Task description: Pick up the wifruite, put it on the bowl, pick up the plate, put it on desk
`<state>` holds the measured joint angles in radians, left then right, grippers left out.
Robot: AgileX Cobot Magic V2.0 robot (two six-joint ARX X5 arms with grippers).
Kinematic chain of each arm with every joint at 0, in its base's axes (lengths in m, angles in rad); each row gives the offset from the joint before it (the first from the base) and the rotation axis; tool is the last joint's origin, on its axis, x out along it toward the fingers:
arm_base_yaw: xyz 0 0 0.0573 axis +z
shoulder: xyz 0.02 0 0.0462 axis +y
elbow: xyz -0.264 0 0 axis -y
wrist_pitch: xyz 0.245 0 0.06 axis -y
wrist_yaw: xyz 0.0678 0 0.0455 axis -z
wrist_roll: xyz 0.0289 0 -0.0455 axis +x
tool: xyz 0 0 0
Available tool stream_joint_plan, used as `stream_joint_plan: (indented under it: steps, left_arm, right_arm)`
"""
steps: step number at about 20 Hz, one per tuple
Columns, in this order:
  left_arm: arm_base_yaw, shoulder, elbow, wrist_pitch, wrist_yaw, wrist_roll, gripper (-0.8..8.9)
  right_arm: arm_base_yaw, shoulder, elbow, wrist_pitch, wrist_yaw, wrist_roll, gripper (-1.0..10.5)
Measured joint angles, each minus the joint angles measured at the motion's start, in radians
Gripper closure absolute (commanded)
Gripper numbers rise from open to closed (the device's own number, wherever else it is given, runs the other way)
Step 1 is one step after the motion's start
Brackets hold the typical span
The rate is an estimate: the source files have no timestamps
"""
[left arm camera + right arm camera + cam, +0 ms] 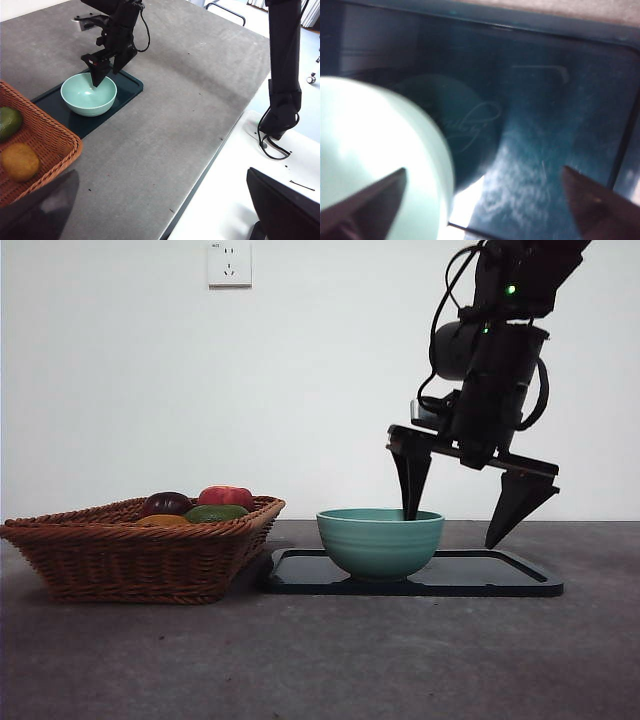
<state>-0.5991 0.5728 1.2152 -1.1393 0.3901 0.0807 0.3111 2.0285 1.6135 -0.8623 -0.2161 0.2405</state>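
While jaws gape, right end effector point(462, 508) straddles ribbed bowl point(380, 540).

The bowl point(380, 540) looks like smooth glazed ceramic, faintly ribbed. The tray point(500, 575) is dark and glossy. The basket point(120, 555) is woven wicker. The desk point(320, 660) is matt, mottled grey.

The right wrist view is blurred: the bowl point(380, 150) is a pale smear cut off at the edge. In the front view, the basket point(140, 555) wall hides most of its fruit, and the picture's top crops the arm
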Motion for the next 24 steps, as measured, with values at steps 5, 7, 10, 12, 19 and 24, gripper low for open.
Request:
stream_joint_plan:
  steps: [5,7,10,12,19,24]
  left_arm:
    - [0.0,0.0,0.0,0.0,0.0,0.0,2.11]
    - [0.0,0.0,0.0,0.0,0.0,0.0,2.11]
    - [0.0,0.0,0.0,0.0,0.0,0.0,2.11]
    - [0.0,0.0,0.0,0.0,0.0,0.0,2.11]
    - [0.0,0.0,0.0,0.0,0.0,0.0,2.11]
    - [0.0,0.0,0.0,0.0,0.0,0.0,2.11]
  right_arm:
    - [0.003,0.003,0.001,0.014,-0.053,0.0,8.6]
    - [0.006,0.025,0.002,0.014,-0.071,0.0,9.3]
    - [0.016,0.032,0.002,0.022,-0.071,0.0,9.4]
    - [0.016,0.031,0.002,0.012,-0.071,-0.001,9.4]
    - [0.015,-0.193,0.009,-0.183,-0.069,-0.126,9.4]
    - [0.043,-0.391,-0.065,-0.279,-0.07,-0.194,9.4]
